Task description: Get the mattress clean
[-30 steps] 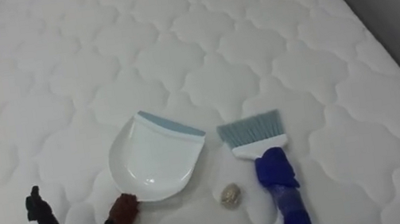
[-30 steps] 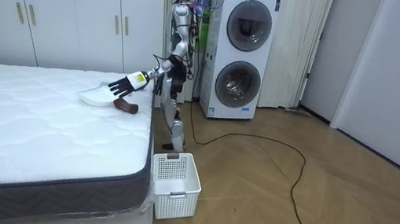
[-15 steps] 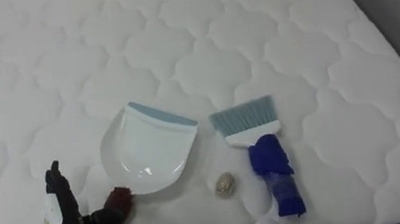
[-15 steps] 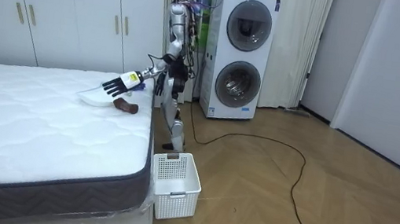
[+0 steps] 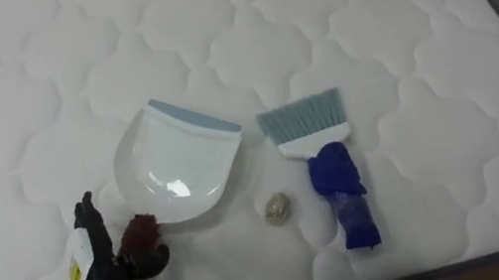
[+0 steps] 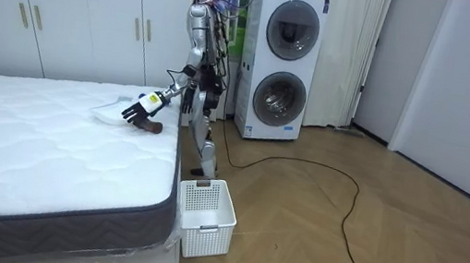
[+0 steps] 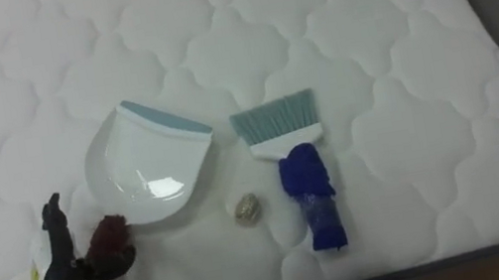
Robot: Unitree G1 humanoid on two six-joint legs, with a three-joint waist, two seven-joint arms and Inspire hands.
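A white dustpan (image 5: 178, 166) with a blue lip and a brown handle (image 5: 141, 235) lies on the white quilted mattress (image 5: 363, 31). To its right lies a brush (image 5: 342, 196) with a blue handle and pale blue bristles pointing away from me. A small crumpled paper ball (image 5: 275, 207) rests between the two. My left hand (image 5: 96, 260) is at the lower left, just left of the dustpan handle. Its fingers are straight and its thumb reaches toward the handle. In the room view the left hand (image 6: 139, 106) hovers low over the handle with fingers spread.
I stand at the bed's side near its corner. A white slatted basket (image 6: 204, 216) sits on the wooden floor by the bed's foot. Stacked washing machines (image 6: 282, 64) stand behind me, with white wardrobes (image 6: 76, 5) beyond the bed.
The head camera has tipped down toward the near edge of the mattress. My left hand has come lower and closer to the dustpan handle. The dustpan, brush and ball stay put.
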